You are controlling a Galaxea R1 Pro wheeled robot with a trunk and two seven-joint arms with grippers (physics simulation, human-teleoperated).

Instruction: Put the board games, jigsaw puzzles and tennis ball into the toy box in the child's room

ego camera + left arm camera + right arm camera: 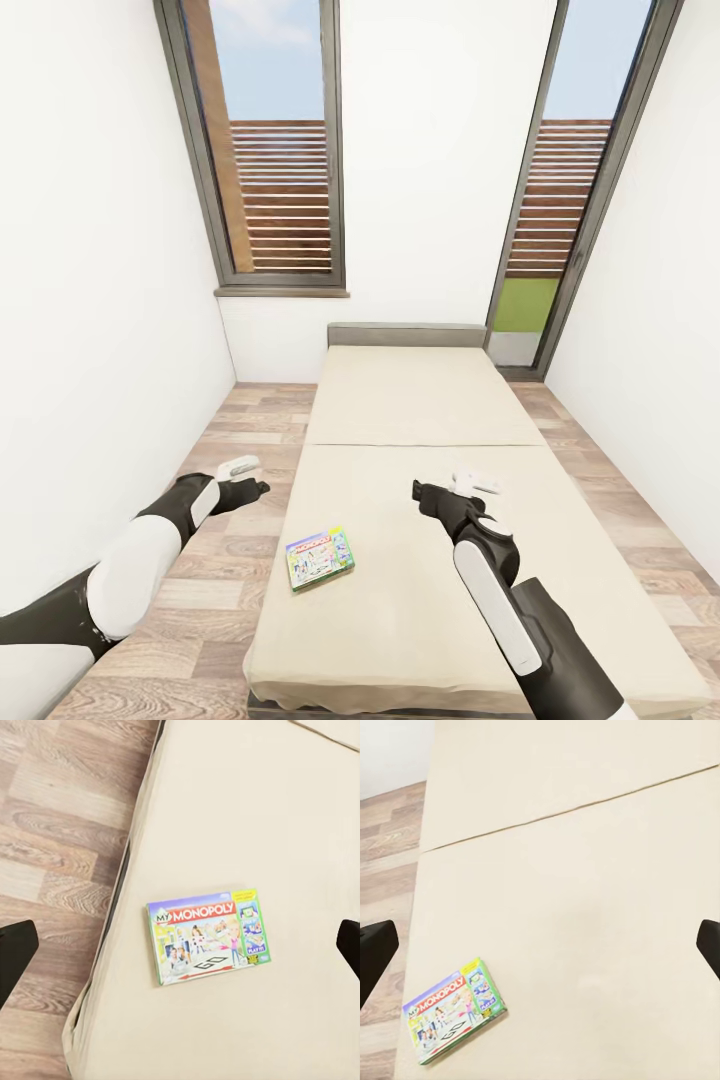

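A Monopoly box (320, 558) lies flat near the bed's (420, 400) left edge (lid up); both the left gripper (258, 488) and the right gripper (424, 492) hover spread wide, empty.

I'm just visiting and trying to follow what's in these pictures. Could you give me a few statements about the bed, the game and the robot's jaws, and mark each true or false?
1. The Monopoly box lies flat on the bed. True.
2. The right gripper is clamped on the box. False: its jaws are open and hold nothing, off to the box's side.
3. The box sits near the bed's headboard. False: it lies at the near end, close to the edge on the robot's left.
4. The left gripper hangs over the wood floor beside the bed. True.
5. Two windows show beyond the bed. True.
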